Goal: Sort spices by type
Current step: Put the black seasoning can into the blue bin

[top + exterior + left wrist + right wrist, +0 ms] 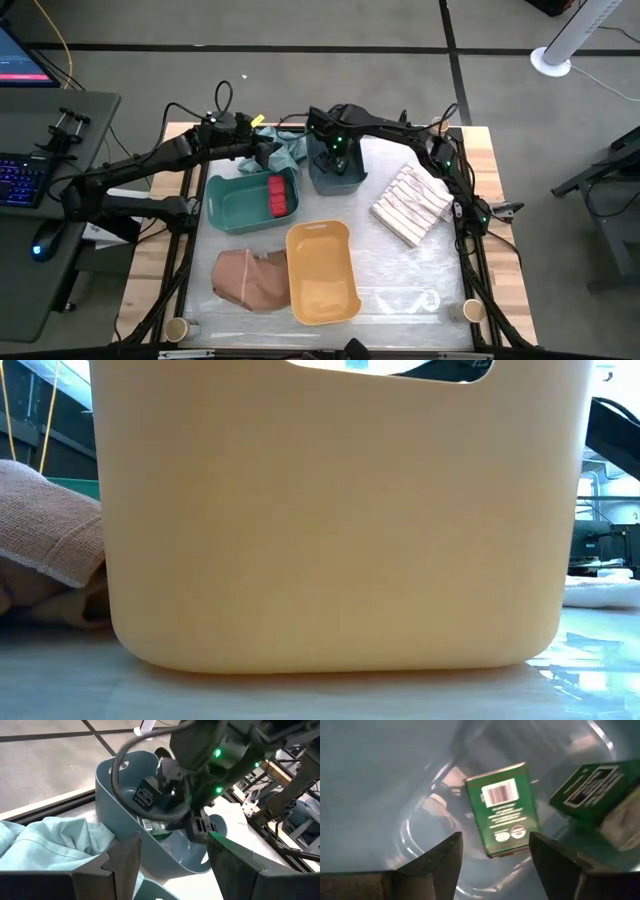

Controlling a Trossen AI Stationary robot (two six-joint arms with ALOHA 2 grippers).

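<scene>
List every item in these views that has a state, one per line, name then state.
Blue-grey plastic bin: upright, holding green spice boxes.
Green spice box with barcode: lying on the bin floor.
Second green spice box: tilted, in the same bin.
Green plastic bin: upright, holding red spice boxes.
Yellow plastic bin: upright, looks empty.
Striped cloth: folded.
Right gripper: open, inside the blue-grey bin.
Left gripper: open, beside the teal cloth.
</scene>
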